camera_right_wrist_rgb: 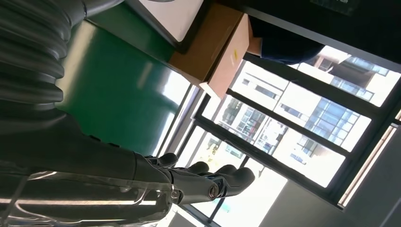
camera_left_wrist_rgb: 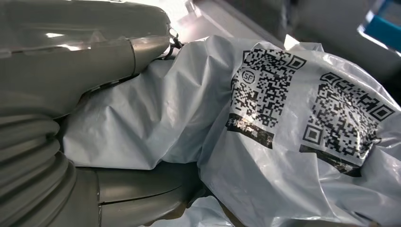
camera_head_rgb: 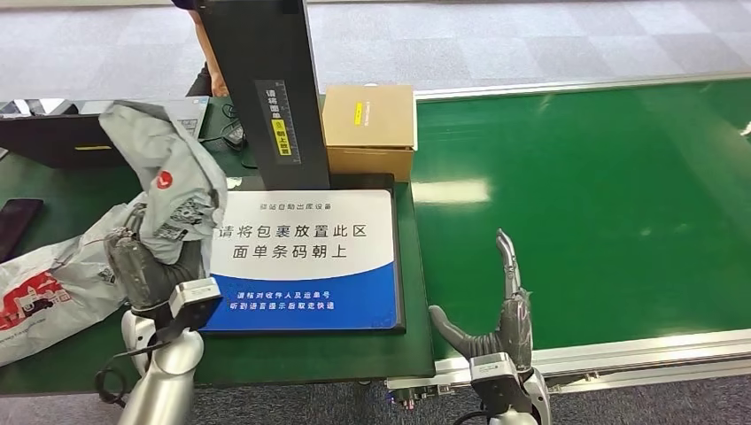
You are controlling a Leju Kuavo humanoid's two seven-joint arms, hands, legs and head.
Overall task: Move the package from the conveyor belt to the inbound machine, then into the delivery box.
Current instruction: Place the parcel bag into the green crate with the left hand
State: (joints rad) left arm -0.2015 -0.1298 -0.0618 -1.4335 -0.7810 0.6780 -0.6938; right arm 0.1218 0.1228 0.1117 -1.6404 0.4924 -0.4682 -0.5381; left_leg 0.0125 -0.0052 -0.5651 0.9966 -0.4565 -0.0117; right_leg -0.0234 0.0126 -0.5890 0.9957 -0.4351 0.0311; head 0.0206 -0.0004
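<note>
Nearest to the camera is the left hand (camera_head_rgb: 146, 266), which grips a grey plastic package (camera_head_rgb: 168, 177) from below; the bag rises crumpled above the fingers, and in the left wrist view its printed square codes (camera_left_wrist_rgb: 265, 90) face the camera beside the thumb (camera_left_wrist_rgb: 85, 52). This package hangs just left of the inbound machine's white and blue plate (camera_head_rgb: 305, 252) and slightly over its left edge. Right of the plate runs the wide green conveyor belt (camera_head_rgb: 602, 204), with much bare surface up to its metal edge rail (camera_head_rgb: 638, 354). The right hand (camera_head_rgb: 496, 310) stands over the belt's near edge, right of the plate, fingers spread and holding nothing. A cardboard box (camera_head_rgb: 369, 128) sits behind the plate, beside the dark post (camera_head_rgb: 266, 88). A second printed bag (camera_head_rgb: 53, 283) lies left of the plate, under the left hand.
</note>
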